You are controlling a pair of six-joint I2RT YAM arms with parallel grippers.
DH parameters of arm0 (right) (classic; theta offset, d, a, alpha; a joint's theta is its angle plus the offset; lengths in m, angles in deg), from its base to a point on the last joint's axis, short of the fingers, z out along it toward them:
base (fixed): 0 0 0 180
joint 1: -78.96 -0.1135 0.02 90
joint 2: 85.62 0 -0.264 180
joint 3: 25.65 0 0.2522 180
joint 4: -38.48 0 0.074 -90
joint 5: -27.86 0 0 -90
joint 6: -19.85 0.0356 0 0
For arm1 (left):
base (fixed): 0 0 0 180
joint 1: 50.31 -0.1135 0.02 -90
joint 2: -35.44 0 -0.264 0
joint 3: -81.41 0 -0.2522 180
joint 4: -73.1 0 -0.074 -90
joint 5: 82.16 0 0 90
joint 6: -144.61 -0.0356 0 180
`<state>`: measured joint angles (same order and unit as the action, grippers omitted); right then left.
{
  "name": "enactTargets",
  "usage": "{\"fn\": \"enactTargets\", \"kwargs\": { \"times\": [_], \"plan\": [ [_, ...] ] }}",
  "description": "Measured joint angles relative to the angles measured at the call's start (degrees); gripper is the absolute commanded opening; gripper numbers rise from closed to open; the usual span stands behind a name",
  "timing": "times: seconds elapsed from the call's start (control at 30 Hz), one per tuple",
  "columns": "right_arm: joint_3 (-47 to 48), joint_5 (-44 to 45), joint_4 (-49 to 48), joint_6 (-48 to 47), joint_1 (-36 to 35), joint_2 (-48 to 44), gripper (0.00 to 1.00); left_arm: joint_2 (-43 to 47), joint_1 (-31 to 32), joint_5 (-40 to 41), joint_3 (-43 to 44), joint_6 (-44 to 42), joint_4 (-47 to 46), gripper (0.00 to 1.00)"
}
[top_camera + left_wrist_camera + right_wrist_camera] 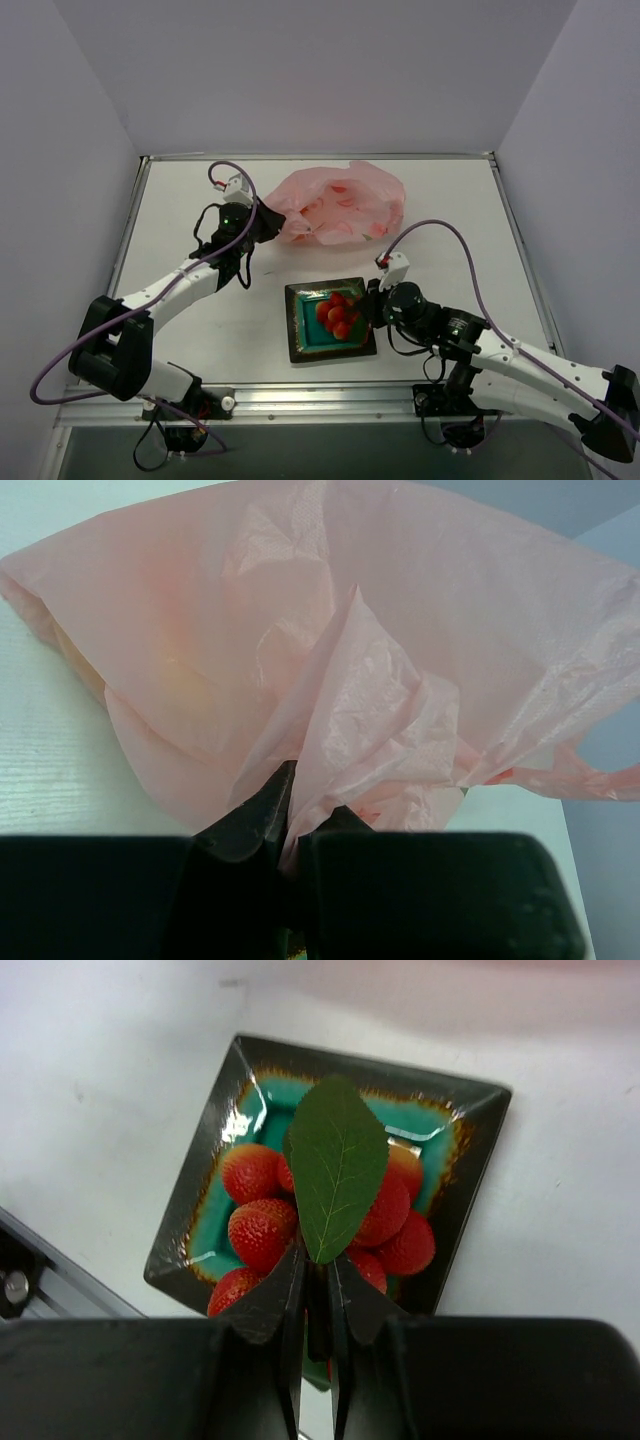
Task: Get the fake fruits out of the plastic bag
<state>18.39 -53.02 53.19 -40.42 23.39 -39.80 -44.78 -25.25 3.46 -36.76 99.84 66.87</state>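
Observation:
The pink plastic bag [345,205] lies crumpled at the back of the table. My left gripper [268,222] is shut on a bunched fold at its left edge. In the left wrist view the film [350,630] rises from between the closed left gripper [290,825], and a faint yellow-orange patch [185,685] shows through it. A cluster of red strawberry-like fake fruits [262,1230] with a green leaf [338,1165] is over the teal dish [480,1110]. My right gripper [318,1265] is shut on the cluster's dark stem. I cannot tell whether the cluster [338,312] rests on the dish [300,345].
The dish sits near the table's front edge, just beyond the metal rail [330,398]. White walls close in the table on the left, back and right. Purple cables [450,235] loop above both arms.

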Motion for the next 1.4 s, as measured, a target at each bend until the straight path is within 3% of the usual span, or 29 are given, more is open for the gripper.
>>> {"fn": "enactTargets", "kwargs": {
  "times": [0.07,0.13,0.17,0.23,0.27,0.33,0.43,0.5,0.6,0.7,0.73,0.83,0.87,1.17,1.4],
  "plan": [
    [-1.6,0.15,-0.39,1.29,-1.9,1.49,0.0,0.0,0.0,-0.09,-0.07,-0.02,-0.02,0.02],
    [-3.08,0.52,-0.94,2.51,-3.52,2.14,0.07,0.07,0.0,-0.11,-0.22,0.0,-0.04,0.02],
    [-3.5,0.7,-1.18,3.1,-4.15,2.34,0.22,0.09,0.0,-0.11,-0.31,-0.02,-0.02,0.02],
    [-3.8,1.64,-1.4,4.0,-4.48,2.78,0.37,0.35,0.0,-0.11,-0.66,-0.02,-0.02,0.02],
    [-3.89,2.21,-1.57,4.28,-4.55,2.99,0.51,0.55,0.0,-0.11,-0.94,-0.02,0.0,0.02],
    [-3.96,3.43,-1.6,5.01,-4.55,3.21,0.69,1.01,0.0,-0.11,-1.46,0.0,-0.04,0.02],
    [-3.91,5.22,-1.53,4.87,-4.59,2.99,0.83,1.77,0.07,-0.13,-2.71,0.0,-0.44,0.02],
    [-3.45,6.51,-1.07,4.48,-4.59,2.62,0.86,2.08,0.07,-0.26,-3.39,0.0,-0.46,0.03],
    [0.2,8.74,0.28,2.67,-4.59,2.58,0.78,2.54,0.11,-0.35,-4.15,0.0,-0.24,0.02],
    [6.32,10.19,-0.04,-0.31,-4.59,4.0,0.51,4.15,0.11,0.07,-4.52,-0.02,1.42,0.02],
    [8.52,10.34,-1.01,-1.55,-4.59,4.92,0.31,4.87,0.11,0.35,-4.52,0.0,2.1,0.02],
    [14.14,10.73,-4.59,-5.01,-4.37,8.72,0.06,7.1,0.2,1.49,-4.52,0.0,4.39,0.02],
    [15.72,10.78,-6.03,-6.25,-4.0,11.15,0.03,7.69,0.35,1.75,-4.57,0.0,4.9,0.02],
    [21.49,4.42,-22.25,-11.5,8.26,38.14,0.0,11.43,0.48,2.27,-7.08,-0.24,7.72,0.02],
    [28.81,3.08,-33.64,-13.29,12.11,55.54,0.0,12.74,0.5,3.54,-8.55,-1.33,11.72,0.02]
  ]
}}
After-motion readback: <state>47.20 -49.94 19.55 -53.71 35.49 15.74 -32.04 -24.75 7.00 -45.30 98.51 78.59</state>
